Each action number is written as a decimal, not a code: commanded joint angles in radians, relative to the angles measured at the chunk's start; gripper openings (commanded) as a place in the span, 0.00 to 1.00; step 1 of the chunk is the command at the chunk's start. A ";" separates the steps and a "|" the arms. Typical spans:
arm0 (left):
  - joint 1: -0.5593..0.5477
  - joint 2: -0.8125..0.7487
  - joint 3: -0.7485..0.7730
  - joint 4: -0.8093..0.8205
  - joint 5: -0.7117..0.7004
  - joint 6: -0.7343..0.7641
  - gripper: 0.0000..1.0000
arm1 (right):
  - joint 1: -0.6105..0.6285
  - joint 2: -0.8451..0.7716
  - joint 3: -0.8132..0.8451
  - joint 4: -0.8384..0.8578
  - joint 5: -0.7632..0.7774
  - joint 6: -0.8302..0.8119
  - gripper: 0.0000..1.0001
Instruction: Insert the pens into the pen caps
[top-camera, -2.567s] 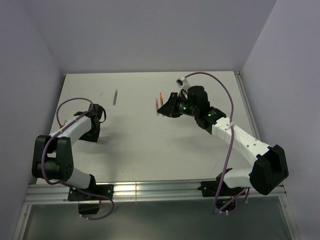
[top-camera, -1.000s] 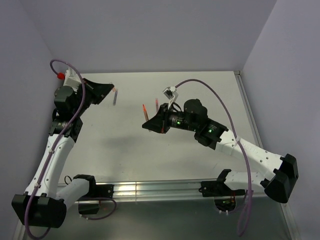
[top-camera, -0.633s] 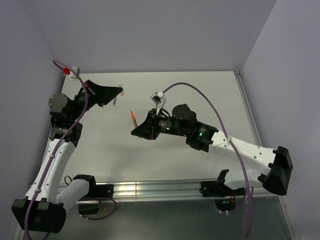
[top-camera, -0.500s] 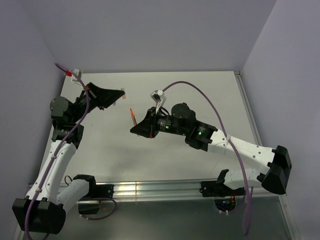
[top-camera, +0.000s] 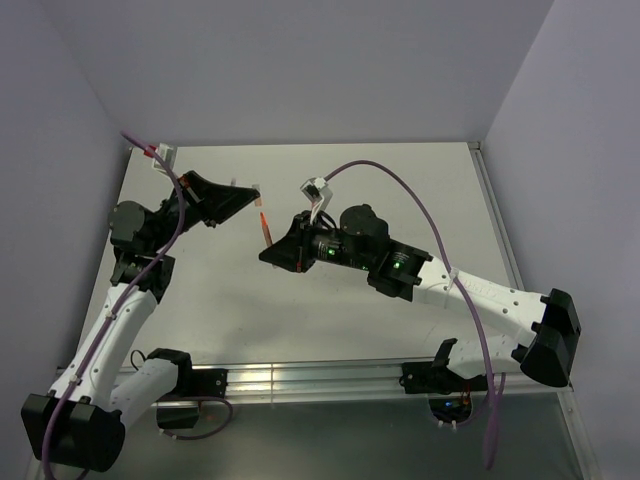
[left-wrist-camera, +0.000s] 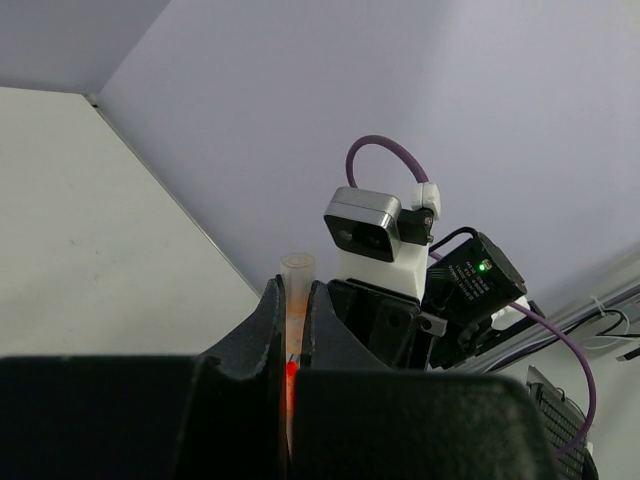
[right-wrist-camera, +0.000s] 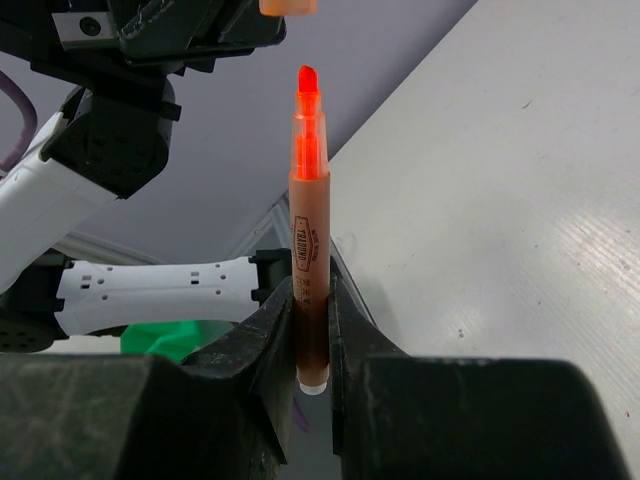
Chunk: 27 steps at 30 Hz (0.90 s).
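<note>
My right gripper (top-camera: 272, 247) is shut on a red-orange pen (top-camera: 265, 228) and holds it above the table, tip up. In the right wrist view the pen (right-wrist-camera: 308, 230) stands upright between the fingers of this gripper (right-wrist-camera: 311, 300). My left gripper (top-camera: 252, 192) is shut on a pale pinkish pen cap (top-camera: 258, 190) just above the pen's tip. In the left wrist view the cap (left-wrist-camera: 297, 285) sticks out between the fingers of that gripper (left-wrist-camera: 297, 300), open end down. The cap's end (right-wrist-camera: 288, 6) shows a short gap above the tip. The other pens and caps are mostly hidden.
The white table (top-camera: 400, 180) is bounded by purple-grey walls behind and on both sides. A metal rail (top-camera: 300, 378) runs along the near edge by the arm bases. The right arm's purple cable (top-camera: 400, 180) arcs over the table's middle.
The left arm rose from its rest and swung right with the cap. The right gripper carried the pen left and towards it. Cap and pen tip now nearly meet.
</note>
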 joint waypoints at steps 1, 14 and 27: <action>-0.017 -0.016 0.004 0.032 -0.019 0.016 0.00 | 0.007 -0.005 0.051 0.040 0.026 -0.004 0.00; -0.032 -0.006 -0.005 0.020 -0.028 0.028 0.00 | 0.009 -0.017 0.056 0.020 0.049 -0.016 0.00; -0.053 -0.006 -0.032 0.034 -0.025 0.021 0.00 | 0.007 -0.020 0.053 0.019 0.060 -0.016 0.00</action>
